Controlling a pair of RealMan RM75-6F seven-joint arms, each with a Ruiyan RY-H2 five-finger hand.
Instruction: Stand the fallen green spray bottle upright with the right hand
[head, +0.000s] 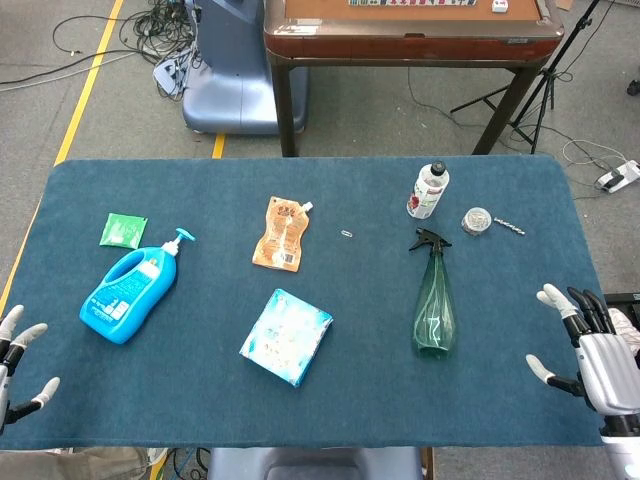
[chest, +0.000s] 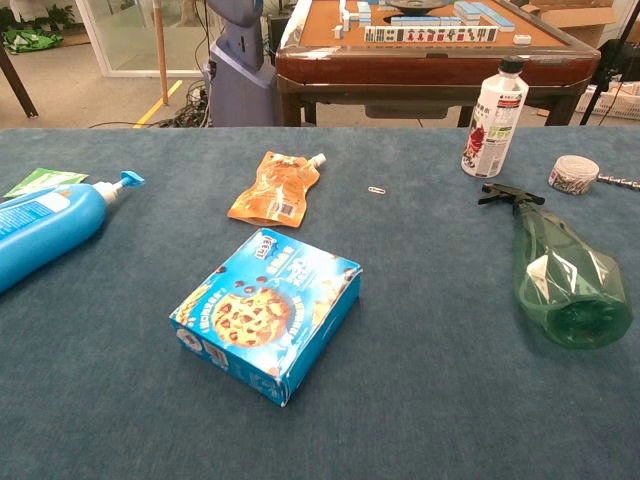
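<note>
Two hands: we see both at the near edge of the blue carpeted bench, in the head view only.
Blue pump bottle: we find this large plastic bottle lying on its side at the left, its pump pointing away from the robot.
Green spray bottle: our translucent green plastic bottle lies on its side, right of centre, black trigger head away from the robot and base toward the near edge.
Blue cookie box: we see it lying flat near the middle.
Right hand: we see it empty, fingers spread, well right of the green spray bottle and apart from it.
Left hand: also empty, fingers apart, at the left edge.
Orange spouted pouch: flat, beyond the box.
White bottle: upright, just beyond the sprayer's head.
</note>
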